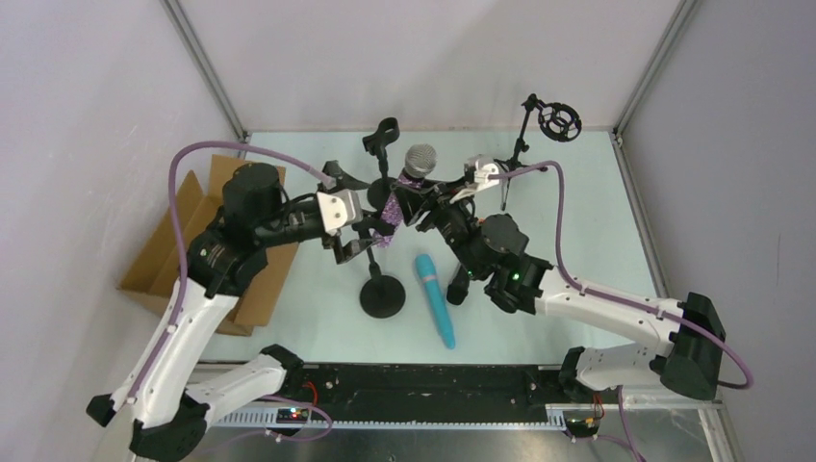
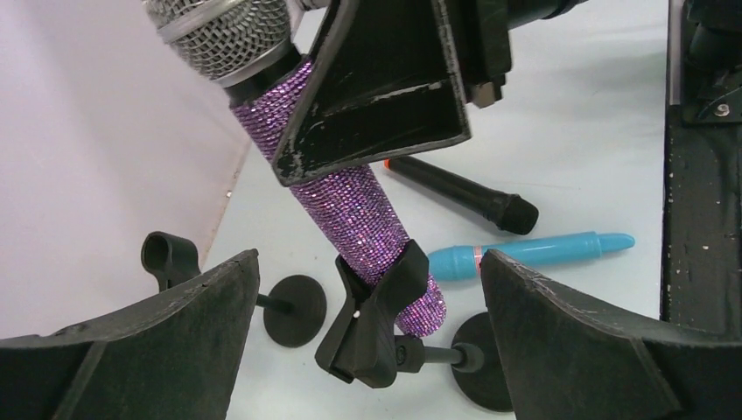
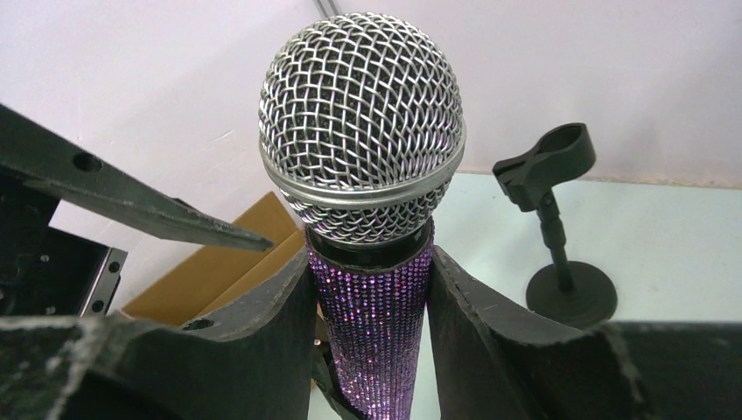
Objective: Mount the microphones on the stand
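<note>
The purple glitter microphone with its silver mesh head stands tilted. My right gripper is shut on its body just below the head. The mic's lower end sits in the black clip of a stand, whose round base rests on the table. My left gripper is open wide, one finger on each side of that clip without touching it. On the table lie the light blue microphone and the black microphone with an orange-red end.
A second stand with an empty clip stands at the back, and a shock-mount stand at the back right. An open cardboard box sits at the left edge. White walls close in on the table at the back and sides.
</note>
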Controlling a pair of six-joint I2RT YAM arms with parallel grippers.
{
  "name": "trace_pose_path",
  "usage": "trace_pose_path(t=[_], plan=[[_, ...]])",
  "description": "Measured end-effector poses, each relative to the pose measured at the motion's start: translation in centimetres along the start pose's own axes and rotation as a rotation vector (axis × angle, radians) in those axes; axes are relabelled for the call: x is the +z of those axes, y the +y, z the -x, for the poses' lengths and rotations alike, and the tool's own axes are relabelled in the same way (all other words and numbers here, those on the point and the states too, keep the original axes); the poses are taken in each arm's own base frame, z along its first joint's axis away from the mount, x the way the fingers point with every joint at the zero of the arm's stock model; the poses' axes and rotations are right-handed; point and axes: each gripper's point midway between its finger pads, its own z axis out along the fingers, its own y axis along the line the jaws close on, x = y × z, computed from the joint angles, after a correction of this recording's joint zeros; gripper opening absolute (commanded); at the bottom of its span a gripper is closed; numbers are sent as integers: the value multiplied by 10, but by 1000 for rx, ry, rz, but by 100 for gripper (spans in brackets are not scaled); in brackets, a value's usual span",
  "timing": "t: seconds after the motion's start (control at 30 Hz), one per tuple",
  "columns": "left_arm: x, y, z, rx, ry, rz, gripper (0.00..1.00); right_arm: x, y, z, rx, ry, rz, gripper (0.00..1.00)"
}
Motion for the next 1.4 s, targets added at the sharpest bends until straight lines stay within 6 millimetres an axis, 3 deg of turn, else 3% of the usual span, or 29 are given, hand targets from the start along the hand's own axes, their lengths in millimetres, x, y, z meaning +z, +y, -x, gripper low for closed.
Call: trace_pose_path(t=[0.07,0.27,0.73,0.97,1.13,1.4], plan=[[-4,-3,-1,12,-6,12,100,4,5,-3,1,8,11,10],[-7,-5,-28,-7,52,33,100,23,24,-16,5,28,50,9],[-23,42,-71,-9,150,290,100,68,50,-36,77,16,122,6],[-27,73,-80,22,158,376,100,89,62,-41,117,-27,172,3],[-35,95,-97,41,194,437,100,101,64,-53,139,-42,214,2],[-38,108,-126,48,240,453,100,109,57,-69,132,-34,236,1]])
